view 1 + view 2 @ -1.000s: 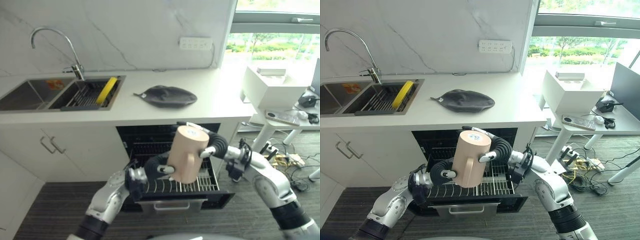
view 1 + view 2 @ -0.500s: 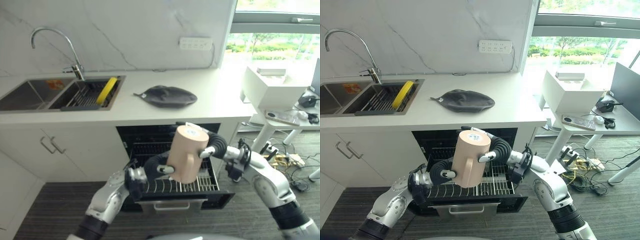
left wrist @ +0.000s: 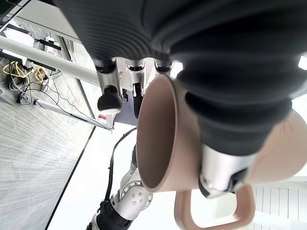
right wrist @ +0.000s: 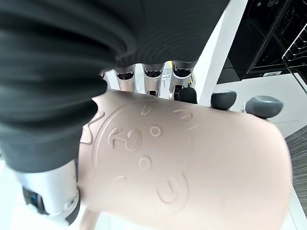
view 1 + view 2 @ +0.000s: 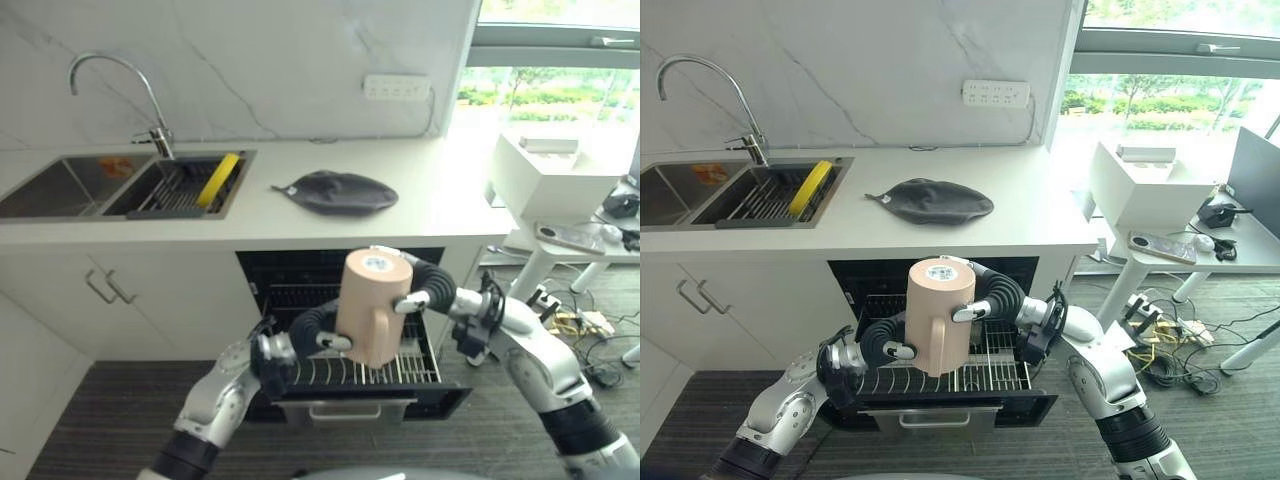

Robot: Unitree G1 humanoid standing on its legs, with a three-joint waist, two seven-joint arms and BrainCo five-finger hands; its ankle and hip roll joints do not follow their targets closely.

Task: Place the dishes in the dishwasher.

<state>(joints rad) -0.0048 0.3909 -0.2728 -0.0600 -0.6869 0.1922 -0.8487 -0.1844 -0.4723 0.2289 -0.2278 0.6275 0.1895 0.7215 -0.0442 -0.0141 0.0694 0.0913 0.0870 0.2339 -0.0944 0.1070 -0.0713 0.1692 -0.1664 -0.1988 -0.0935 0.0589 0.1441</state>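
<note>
A beige mug (image 5: pixel 370 310) hangs upside down, base up and handle toward me, above the pulled-out dishwasher rack (image 5: pixel 420 368). Both hands hold it. My left hand (image 5: pixel 312 335) grips it low by the rim; in the left wrist view its thumb (image 3: pixel 220 170) presses the mug (image 3: pixel 163 139) just above the handle (image 3: pixel 211 221). My right hand (image 5: pixel 425 285) wraps the upper part near the base; in the right wrist view its fingers (image 4: pixel 153 76) curl over the mug (image 4: pixel 192 158).
A yellow plate (image 5: pixel 216 180) stands in the drying rack inside the sink (image 5: pixel 70 185). A dark cloth (image 5: pixel 335 192) lies on the white counter (image 5: pixel 440 215). The open dishwasher (image 5: pixel 940 275) sits under the counter. A white side table (image 5: pixel 560 190) stands at the right.
The mug has come slightly more upright between the two hands. The whole picture has shifted a little, so the camera moved.
</note>
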